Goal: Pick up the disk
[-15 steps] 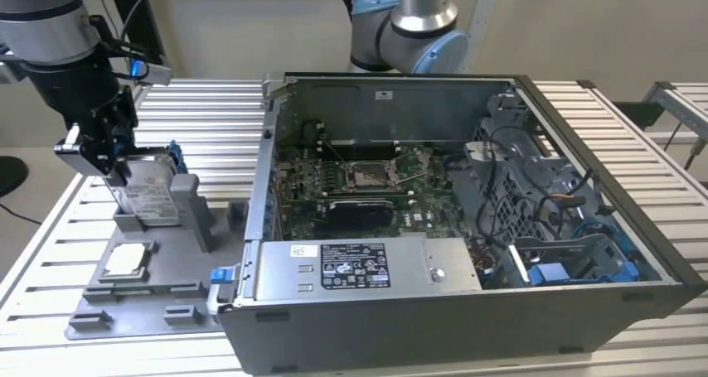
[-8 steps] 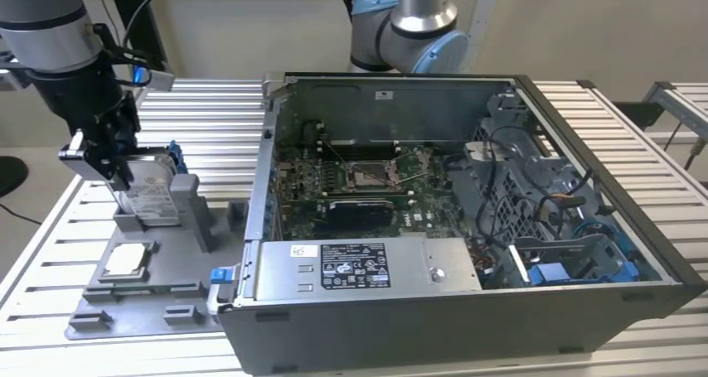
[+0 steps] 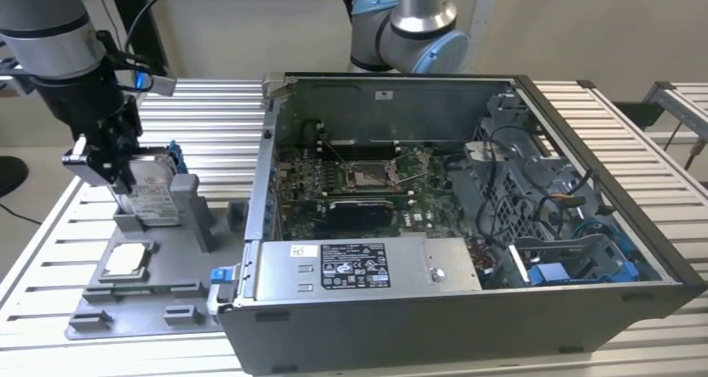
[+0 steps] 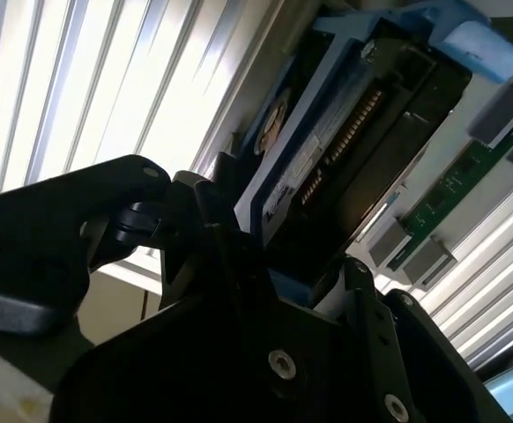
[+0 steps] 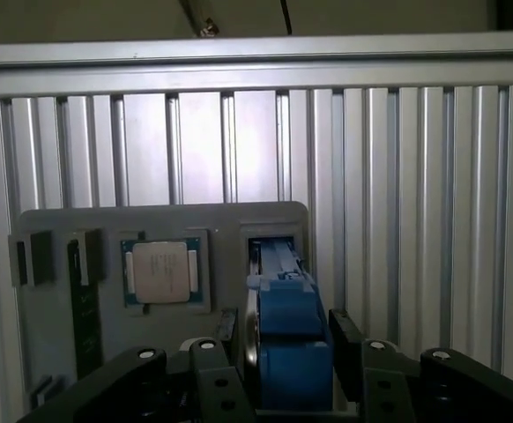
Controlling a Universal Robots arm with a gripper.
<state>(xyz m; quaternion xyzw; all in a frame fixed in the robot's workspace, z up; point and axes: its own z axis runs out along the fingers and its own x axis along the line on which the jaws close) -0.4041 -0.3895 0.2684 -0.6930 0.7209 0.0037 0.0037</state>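
Observation:
The disk [image 3: 155,186], silver-grey with a white label and a blue carrier, stands on edge at the upright slot of the grey fixture [image 3: 144,298], at the exterior view's left. My gripper [image 3: 122,174] comes down on it from above and is open around the disk. In the first wrist view the blue carrier [image 5: 283,308] sits between the two black fingers [image 5: 343,339] of the gripper [image 5: 285,352]. The second wrist view shows the disk [image 4: 345,132] from close up, running away from the gripper [image 4: 301,273].
A small square CPU chip [image 3: 125,259] [image 5: 161,271] lies in the fixture beside the slot. An open computer case [image 3: 443,87] with a labelled power-supply box [image 3: 360,265] stands on the exterior view's right. Another arm's base [image 3: 404,29] rises behind it. The table is ribbed aluminium [image 3: 210,112].

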